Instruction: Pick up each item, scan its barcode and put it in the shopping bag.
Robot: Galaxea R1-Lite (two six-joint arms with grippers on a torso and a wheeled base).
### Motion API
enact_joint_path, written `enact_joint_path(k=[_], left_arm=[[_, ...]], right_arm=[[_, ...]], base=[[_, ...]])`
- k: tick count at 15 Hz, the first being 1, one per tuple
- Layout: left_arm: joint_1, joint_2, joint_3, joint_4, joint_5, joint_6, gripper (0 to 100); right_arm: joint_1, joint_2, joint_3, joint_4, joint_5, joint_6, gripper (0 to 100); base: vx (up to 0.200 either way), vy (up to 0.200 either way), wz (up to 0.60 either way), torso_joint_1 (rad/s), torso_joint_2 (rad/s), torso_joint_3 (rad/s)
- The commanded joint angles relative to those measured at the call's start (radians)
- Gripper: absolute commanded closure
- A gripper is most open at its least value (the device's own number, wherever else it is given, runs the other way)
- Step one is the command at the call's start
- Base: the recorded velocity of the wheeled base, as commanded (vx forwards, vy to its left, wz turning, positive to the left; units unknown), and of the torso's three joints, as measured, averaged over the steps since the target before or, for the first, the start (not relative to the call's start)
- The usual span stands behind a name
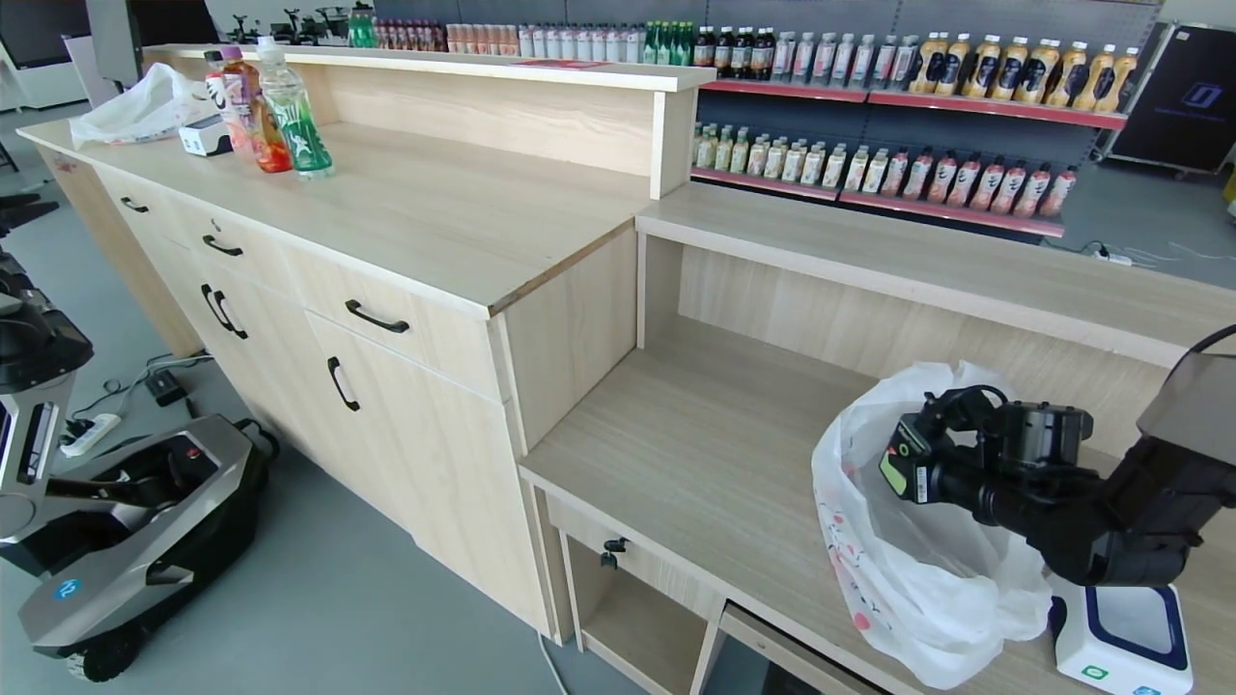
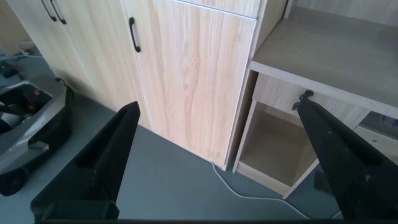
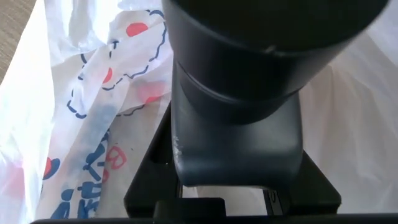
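The tall counter runs from the far left to mid-view. Its top is bare wood along most of the front edge, and a raised ledge closes off the back. At its right end it drops in a sharp step to the lower counter, a recess walled by a side panel on the left and a back panel behind. The left half of that lower top is open wood up to its front edge. Beyond both counters, store shelves hold rows of drinks, well away from the work.

The shopping bag sits on the right part of the lower counter, mouth up, its near side close to the front edge. The right gripper hangs at the bag's mouth, white plastic all around it. A dark bulk sits between its fingers in the wrist view, and they are closed on it.

The left gripper hangs high over the grey floor in front of the cabinet doors, fingers spread wide and holding nothing.

The scanner stands just beside the bag on the right, at the counter's front corner.

Three bottles stand upright together at the far left of the tall counter. A small white box and a loose white bag lie next to them.
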Motion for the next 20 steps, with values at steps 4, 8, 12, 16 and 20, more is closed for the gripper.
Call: enact_joint_path(k=[4,8,12,16,20], left_arm=[[0.000,0.002,0.000,0.000,0.000,0.000,0],[0.000,0.002,0.000,0.000,0.000,0.001,0],[0.000,0.002,0.000,0.000,0.000,0.001,0],[0.000,0.002,0.000,0.000,0.000,0.000,0],[0.000,0.002,0.000,0.000,0.000,0.000,0]], right_arm=[[0.003,0.084,-0.006,-0.061,0.001,-0.027,100],[0.006,0.100,-0.014,-0.072,0.005,-0.029,100],[0.007,0.094,-0.006,-0.072,0.007,-0.027,100],[0.007,-0.041,0.004,-0.041,0.053,-0.023,0],[0.001,-0.301,0.083,0.105,0.048,-0.023,0]], base=[[0.000,0.000,0.00,0.000,0.00,0.000],[0.000,0.000,0.00,0.000,0.00,0.000],[0.000,0.000,0.00,0.000,0.00,0.000],[0.000,0.000,0.00,0.000,0.00,0.000],[0.000,0.000,0.00,0.000,0.00,0.000]])
